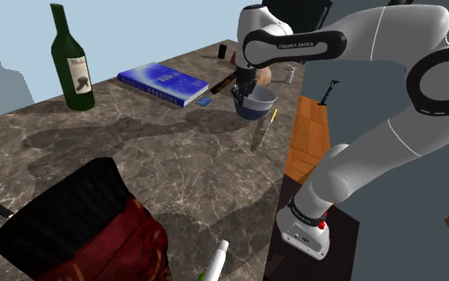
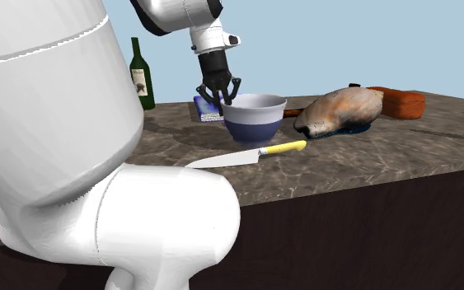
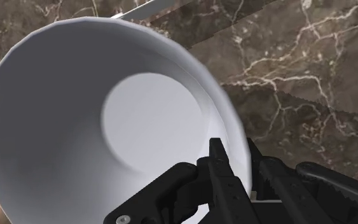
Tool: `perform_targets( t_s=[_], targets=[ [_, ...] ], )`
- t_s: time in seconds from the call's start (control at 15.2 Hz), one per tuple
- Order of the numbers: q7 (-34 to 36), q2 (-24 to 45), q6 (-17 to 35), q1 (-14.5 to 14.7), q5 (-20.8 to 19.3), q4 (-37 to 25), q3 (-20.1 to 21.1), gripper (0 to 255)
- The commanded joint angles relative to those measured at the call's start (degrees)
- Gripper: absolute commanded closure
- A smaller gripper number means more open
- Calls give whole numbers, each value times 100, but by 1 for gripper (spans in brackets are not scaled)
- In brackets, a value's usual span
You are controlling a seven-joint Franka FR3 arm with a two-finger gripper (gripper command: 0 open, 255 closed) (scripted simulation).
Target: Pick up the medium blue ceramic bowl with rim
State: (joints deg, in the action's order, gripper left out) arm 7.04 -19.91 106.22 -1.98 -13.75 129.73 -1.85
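The bowl (image 2: 253, 119) stands on the dark marble countertop (image 1: 135, 160); it is white inside, with a pale upper band and a blue lower part. In the shoulder view the bowl (image 1: 257, 104) sits near the counter's far right edge, under the arm's hand. My gripper (image 2: 220, 100) comes down on the rim at the second exterior view's left side of the bowl. The wrist view has the bowl (image 3: 107, 121) tilted across it, and my gripper (image 3: 247, 175) has one finger inside the wall and one outside, clasping the rim.
A yellow-handled knife (image 2: 246, 155) lies just in front of the bowl. A blue book (image 1: 163, 82) and a green wine bottle (image 1: 71, 60) stand farther along the counter. A brown lump (image 2: 341, 109) and a reddish block (image 2: 399, 103) lie beside the bowl. A black and red bag (image 1: 87, 223) sits near the camera.
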Motion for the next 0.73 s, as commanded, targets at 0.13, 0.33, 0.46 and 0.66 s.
perform_targets(
  t_s=[0.13, 0.33, 0.46, 0.66],
  targets=[
    [-57, -29, -309, 7, 25, -287, 15, 255],
    [-102, -47, -536, 10, 39, -501, 24, 255],
    [-132, -52, -686, 12, 48, -648, 29, 255],
    [-148, -53, -773, 12, 53, -735, 33, 255]
  ],
)
